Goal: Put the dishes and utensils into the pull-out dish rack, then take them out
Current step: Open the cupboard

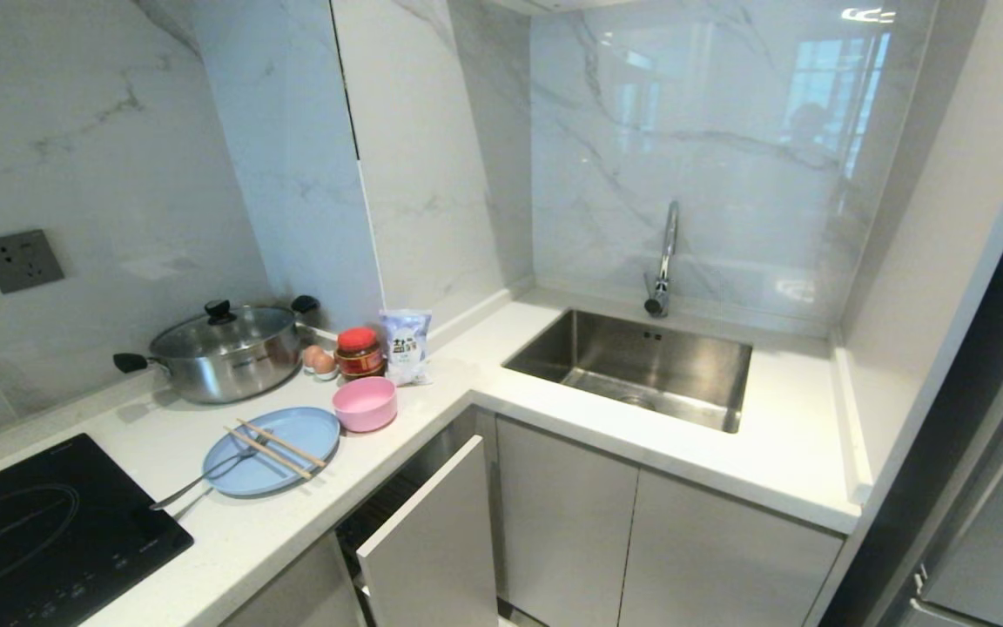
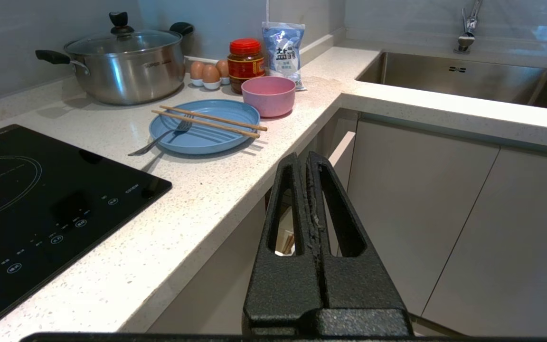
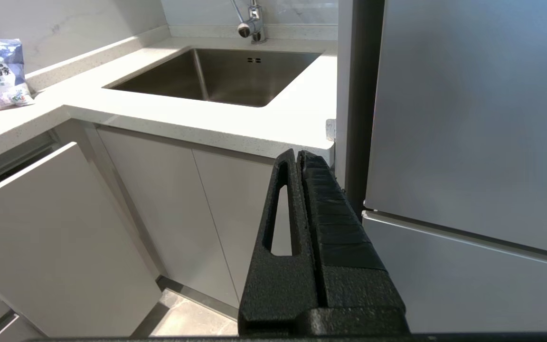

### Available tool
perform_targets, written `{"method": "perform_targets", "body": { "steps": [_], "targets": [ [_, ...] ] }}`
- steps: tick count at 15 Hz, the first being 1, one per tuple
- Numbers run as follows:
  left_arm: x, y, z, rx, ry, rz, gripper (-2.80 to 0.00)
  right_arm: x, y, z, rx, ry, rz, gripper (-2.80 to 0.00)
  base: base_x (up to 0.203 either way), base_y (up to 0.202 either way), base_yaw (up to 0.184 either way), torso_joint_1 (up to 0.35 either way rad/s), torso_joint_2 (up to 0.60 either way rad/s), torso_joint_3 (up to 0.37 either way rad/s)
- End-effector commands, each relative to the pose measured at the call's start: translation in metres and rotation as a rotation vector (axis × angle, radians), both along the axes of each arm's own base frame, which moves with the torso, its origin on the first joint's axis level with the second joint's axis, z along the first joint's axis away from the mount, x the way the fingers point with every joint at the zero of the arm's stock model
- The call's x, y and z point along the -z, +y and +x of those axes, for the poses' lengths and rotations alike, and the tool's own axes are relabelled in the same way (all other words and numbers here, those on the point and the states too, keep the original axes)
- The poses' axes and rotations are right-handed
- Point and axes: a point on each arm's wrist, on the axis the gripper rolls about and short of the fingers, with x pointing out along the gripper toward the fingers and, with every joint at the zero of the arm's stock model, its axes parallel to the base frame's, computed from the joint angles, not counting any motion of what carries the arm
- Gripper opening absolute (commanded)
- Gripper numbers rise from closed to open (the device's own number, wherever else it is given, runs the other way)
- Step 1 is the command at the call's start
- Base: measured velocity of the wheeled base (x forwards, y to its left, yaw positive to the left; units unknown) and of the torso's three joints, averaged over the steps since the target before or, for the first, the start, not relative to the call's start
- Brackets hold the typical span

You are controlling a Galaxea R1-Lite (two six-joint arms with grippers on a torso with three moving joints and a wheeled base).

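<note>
We see nothing loaded: blue plate (image 1: 272,439) on counter beside pink bowl (image 1: 365,403), chopsticks (image 1: 275,449) and fork (image 1: 205,476) across plate. Rack's cabinet front (image 1: 432,531) ajar, wire basket hidden. Left gripper (image 2: 306,161) and right gripper (image 3: 298,159) both pressed closed, empty (only wrist views show them). Spoon unseen.

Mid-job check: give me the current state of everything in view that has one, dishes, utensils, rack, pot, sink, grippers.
plate: flat on counter, not loaded
chopsticks: lying across the plate
fork: tines on plate, handle off the rim
bowl: upright, beside the plate
pull-out rack front: partly open
pot: lid on
faucet: no water running
left gripper: shut, empty
right gripper: shut, empty
</note>
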Motion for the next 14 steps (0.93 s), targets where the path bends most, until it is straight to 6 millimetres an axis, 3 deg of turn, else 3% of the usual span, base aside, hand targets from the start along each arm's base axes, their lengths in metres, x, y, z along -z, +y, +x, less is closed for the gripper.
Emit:
{"method": "perform_targets", "body": {
  "steps": [1, 9, 14],
  "targets": [
    [0.0, 0.0, 0.0, 0.0, -0.001, 0.001, -2.8, 0.0001, 0.0, -0.0003, 0.0, -0.005, 0.001, -2.8, 0.0, 0.0, 0.0, 0.0, 0.0, 0.0],
    [0.0, 0.0, 0.0, 0.0, -0.001, 0.001, -2.8, 0.0, 0.0, -0.0002, 0.0, -0.003, 0.004, -2.8, 0.0, 0.0, 0.0, -0.01, 0.02, 0.009],
    [0.0, 0.0, 0.0, 0.0, -0.001, 0.001, -2.8, 0.0, 0.0, -0.0002, 0.0, -0.003, 0.007, -2.8, 0.0, 0.0, 0.0, -0.152, 0.32, 0.162]
  ]
}}
